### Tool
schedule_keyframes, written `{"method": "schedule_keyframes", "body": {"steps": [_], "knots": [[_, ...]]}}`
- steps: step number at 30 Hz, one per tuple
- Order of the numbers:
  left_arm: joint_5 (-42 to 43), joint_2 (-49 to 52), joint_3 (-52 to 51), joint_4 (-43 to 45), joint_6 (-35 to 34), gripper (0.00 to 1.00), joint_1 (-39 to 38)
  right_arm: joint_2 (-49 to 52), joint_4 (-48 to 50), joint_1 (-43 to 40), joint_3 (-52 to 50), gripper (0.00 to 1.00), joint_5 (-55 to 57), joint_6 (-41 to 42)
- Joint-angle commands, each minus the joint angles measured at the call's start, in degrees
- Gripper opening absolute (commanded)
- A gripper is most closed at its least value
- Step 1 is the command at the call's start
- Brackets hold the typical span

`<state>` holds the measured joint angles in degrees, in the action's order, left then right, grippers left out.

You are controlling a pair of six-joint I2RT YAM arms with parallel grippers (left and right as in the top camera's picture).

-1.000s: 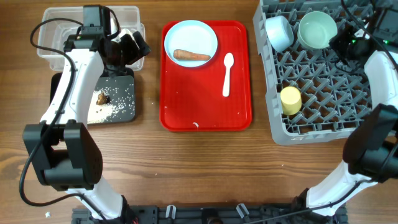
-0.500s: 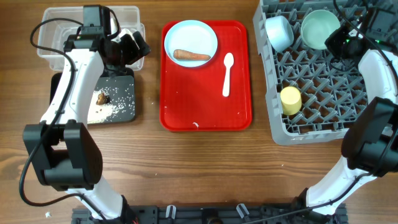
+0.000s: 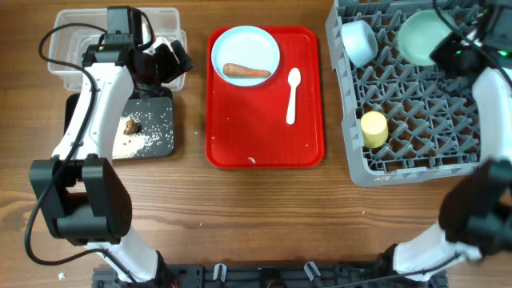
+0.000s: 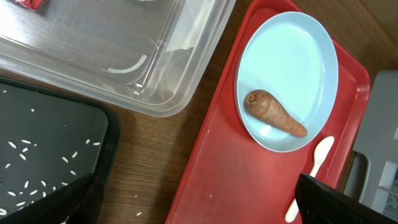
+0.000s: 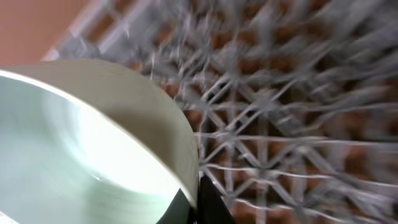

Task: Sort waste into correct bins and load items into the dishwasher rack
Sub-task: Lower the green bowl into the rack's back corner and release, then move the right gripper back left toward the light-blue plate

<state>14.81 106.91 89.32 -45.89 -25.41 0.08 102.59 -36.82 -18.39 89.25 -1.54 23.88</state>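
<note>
My right gripper (image 3: pixel 448 53) is shut on the rim of the small light green bowl (image 3: pixel 422 35), which is tilted over the dishwasher rack (image 3: pixel 424 120) at its back middle. The wrist view shows the bowl's wall (image 5: pixel 124 112) pinched between both fingers. A white bowl (image 3: pixel 359 42) and a yellow cup (image 3: pixel 374 128) sit in the rack. On the red tray (image 3: pixel 240 136) lie a light blue plate (image 3: pixel 246 40) holding a carrot piece (image 3: pixel 246 71), and a white spoon (image 3: pixel 293 94). My left gripper (image 3: pixel 164 62) hangs open above the table between the bins, holding nothing.
The clear tub (image 3: pixel 72 48) stands at the back left with a red wrapper (image 4: pixel 28 3) inside. The black tray (image 3: pixel 160 104) in front of it holds rice crumbs (image 3: pixel 152 128) and a brown lump (image 3: pixel 130 125). A few crumbs lie on the red tray.
The right gripper has closed on the light green bowl's rim and carried it a little to the right, tilting it. The left arm has not moved.
</note>
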Motion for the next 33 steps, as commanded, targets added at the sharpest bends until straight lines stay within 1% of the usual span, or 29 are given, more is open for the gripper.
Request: {"method": "schedule_keyframes", "body": {"steps": [1, 5, 9, 10, 11, 12, 14, 17, 20, 25, 27, 33], "knots": [[-0.3, -1.2, 0.4, 0.2, 0.1, 1.00, 0.2, -10.1, -2.9, 3.5, 2.3, 0.04, 18.5, -3.3], [-0.3, -1.2, 0.4, 0.2, 0.1, 1.00, 0.2, -12.5, -8.2, 13.4, 2.3, 0.04, 40.2, -6.4], [-0.3, -1.2, 0.4, 0.2, 0.1, 1.00, 0.2, -9.4, -13.6, 24.6, 2.3, 0.04, 66.3, -7.3], [-0.3, -1.2, 0.4, 0.2, 0.1, 1.00, 0.2, -8.3, -14.4, 26.4, 2.2, 0.04, 70.6, -7.3], [-0.3, -1.2, 0.4, 0.2, 0.1, 1.00, 0.2, -7.4, -14.7, 27.5, 2.2, 0.04, 72.6, -7.5], [-0.3, -1.2, 0.4, 0.2, 0.1, 1.00, 0.2, -3.3, -15.2, 29.2, 2.2, 0.04, 74.8, -14.0], [-0.3, -1.2, 0.4, 0.2, 0.1, 1.00, 0.2, -0.4, -15.9, 29.3, 2.2, 0.04, 75.4, -18.9], [-0.3, -1.2, 0.4, 0.2, 0.1, 1.00, 0.2, 4.0, -16.7, 29.4, 2.2, 0.04, 78.7, -21.1], [-0.3, -1.2, 0.4, 0.2, 0.1, 1.00, 0.2, 7.5, -16.9, 30.9, 2.2, 0.04, 78.9, -21.3], [-0.3, -1.2, 0.4, 0.2, 0.1, 1.00, 0.2, 10.1, -16.9, 34.3, 2.1, 0.04, 77.0, -21.1], [-0.3, -1.2, 0.4, 0.2, 0.1, 1.00, 0.2, 11.0, -17.2, 34.6, 2.1, 0.04, 75.1, -21.0], [-0.3, -1.2, 0.4, 0.2, 0.1, 1.00, 0.2, 12.3, -17.7, 34.6, 2.1, 0.04, 75.1, -20.9]]}}
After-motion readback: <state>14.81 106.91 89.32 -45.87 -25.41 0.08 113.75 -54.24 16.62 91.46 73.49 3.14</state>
